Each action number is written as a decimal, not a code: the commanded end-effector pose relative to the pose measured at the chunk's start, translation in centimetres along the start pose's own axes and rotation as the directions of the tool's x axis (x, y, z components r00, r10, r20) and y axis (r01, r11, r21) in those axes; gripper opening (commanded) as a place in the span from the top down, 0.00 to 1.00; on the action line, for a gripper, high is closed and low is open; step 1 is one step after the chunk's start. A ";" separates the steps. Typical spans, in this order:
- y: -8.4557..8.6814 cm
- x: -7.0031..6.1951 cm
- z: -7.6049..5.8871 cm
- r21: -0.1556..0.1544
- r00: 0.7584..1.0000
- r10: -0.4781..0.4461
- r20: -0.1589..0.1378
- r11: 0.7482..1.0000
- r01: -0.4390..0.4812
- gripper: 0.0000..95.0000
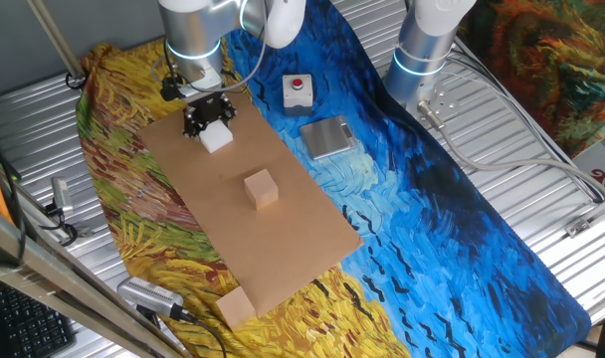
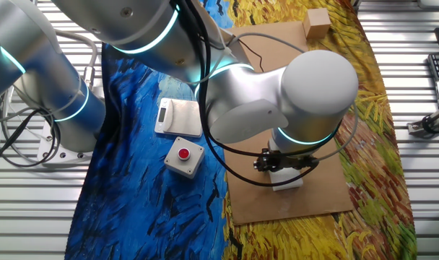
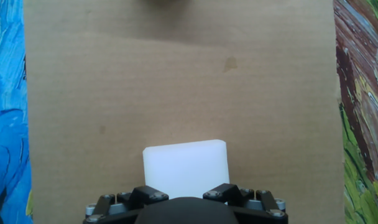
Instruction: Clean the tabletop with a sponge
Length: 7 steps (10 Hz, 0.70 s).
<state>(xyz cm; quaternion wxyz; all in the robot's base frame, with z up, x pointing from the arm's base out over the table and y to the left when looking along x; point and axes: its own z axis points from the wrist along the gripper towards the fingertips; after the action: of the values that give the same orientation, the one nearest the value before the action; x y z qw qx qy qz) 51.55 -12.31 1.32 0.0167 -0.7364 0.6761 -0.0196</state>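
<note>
The black two-finger gripper (image 1: 207, 123) grips the small white foam sponge (image 1: 216, 137) at the light-brown cardboard tabletop's (image 1: 293, 249) eleven-o'clock end; most wiping seemingly remains.

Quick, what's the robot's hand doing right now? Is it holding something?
Gripper: shut on the sponge, the white foam block, pressed down near one end of the tabletop.
</note>
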 end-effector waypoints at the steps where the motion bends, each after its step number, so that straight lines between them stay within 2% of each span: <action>1: 0.0 0.0 0.0 0.000 1.000 0.003 0.001 1.000 -0.003 0.20; 3: 0.0 0.0 0.0 0.000 1.000 0.005 0.001 1.000 -0.005 0.20; 4: 0.0 0.0 0.0 0.001 1.000 0.008 0.001 1.000 -0.008 0.40; 7: 0.0 0.0 0.0 0.000 1.000 0.014 0.001 1.000 -0.014 0.40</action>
<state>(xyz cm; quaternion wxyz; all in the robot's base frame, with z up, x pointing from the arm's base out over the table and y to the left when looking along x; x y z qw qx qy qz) 51.58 -12.32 1.34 0.0170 -0.7321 0.6807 -0.0191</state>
